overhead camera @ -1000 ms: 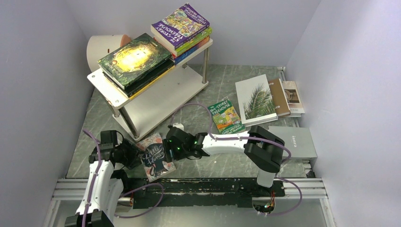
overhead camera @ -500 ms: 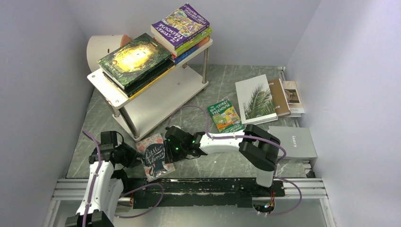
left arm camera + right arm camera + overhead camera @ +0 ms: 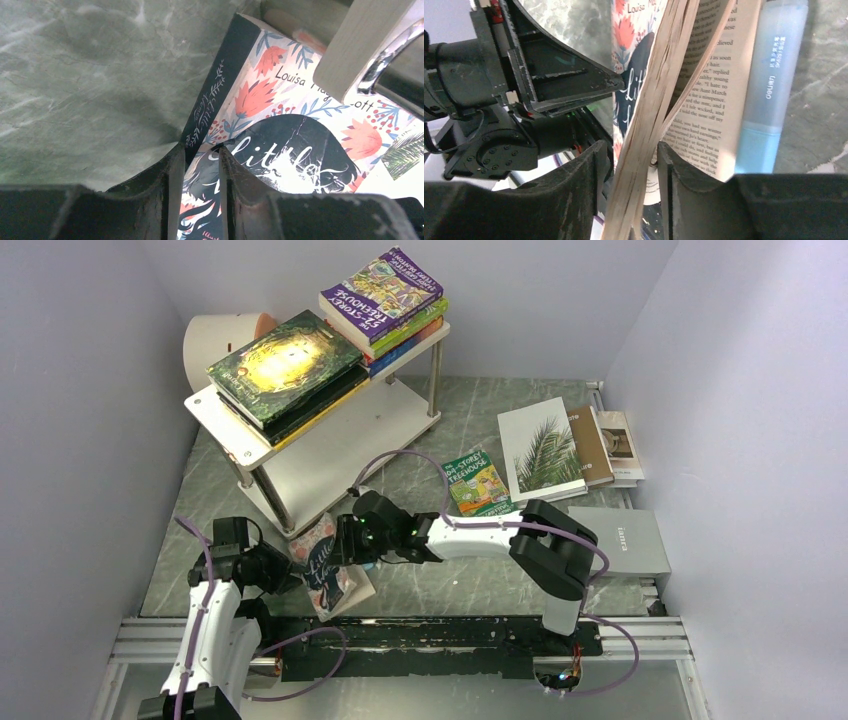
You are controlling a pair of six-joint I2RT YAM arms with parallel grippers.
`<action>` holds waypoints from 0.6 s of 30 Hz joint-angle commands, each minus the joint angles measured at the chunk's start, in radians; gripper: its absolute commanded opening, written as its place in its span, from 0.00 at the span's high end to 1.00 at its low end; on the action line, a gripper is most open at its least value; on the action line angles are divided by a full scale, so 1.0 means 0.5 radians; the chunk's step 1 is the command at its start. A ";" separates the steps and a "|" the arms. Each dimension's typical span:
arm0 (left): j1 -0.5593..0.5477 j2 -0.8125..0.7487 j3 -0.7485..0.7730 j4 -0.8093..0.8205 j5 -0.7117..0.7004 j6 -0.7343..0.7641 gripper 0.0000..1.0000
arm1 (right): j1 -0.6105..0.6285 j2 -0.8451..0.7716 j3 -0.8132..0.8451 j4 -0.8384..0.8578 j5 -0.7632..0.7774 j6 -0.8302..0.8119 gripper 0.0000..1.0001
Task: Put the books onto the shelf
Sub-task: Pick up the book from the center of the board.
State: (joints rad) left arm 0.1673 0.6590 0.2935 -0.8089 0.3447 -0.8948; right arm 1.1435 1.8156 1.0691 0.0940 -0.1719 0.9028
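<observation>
Left arm crouched low by the near-left edge of the table [image 3: 470,420], my left gripper [image 3: 197,155] clenched on the spine side of Little Women [image 3: 280,145]; "Louisa" and "Little" read on the floral cover. Right arm stretches across from the right, my right gripper [image 3: 631,147] clamped on the page edge. The book has come open, its cover and upper pages lifted off the rest, pages fanning, with a blue bar [image 3: 769,85] beside them. Just beyond stands the shelf [image 3: 350,455], near corner first. Further out, a green Treehouse book [image 3: 478,483] lies mid-table, and a purple "52-Storey Treehouse" [image 3: 385,285] tops the shelf's far stack.
</observation>
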 commanded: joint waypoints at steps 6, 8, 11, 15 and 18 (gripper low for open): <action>-0.012 -0.009 0.018 0.012 0.114 -0.035 0.64 | 0.005 0.108 0.143 -0.070 0.224 0.039 0.50; -0.012 -0.007 0.029 0.010 0.112 -0.031 0.64 | -0.001 0.103 0.141 -0.046 0.229 0.015 0.53; -0.012 -0.003 0.059 0.002 0.106 -0.022 0.63 | -0.026 0.113 0.147 0.020 0.148 0.003 0.64; -0.012 -0.009 0.147 -0.065 0.043 0.017 0.56 | -0.067 0.081 0.141 0.055 0.094 -0.014 0.91; -0.012 -0.030 0.254 -0.135 -0.013 0.049 0.43 | -0.126 -0.030 0.046 0.120 0.029 -0.031 1.00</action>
State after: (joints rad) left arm 0.1673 0.6601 0.3344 -0.8345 0.3508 -0.8909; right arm 1.1191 1.8629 1.1069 0.0555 -0.1352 0.9028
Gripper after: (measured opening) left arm 0.520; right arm 0.071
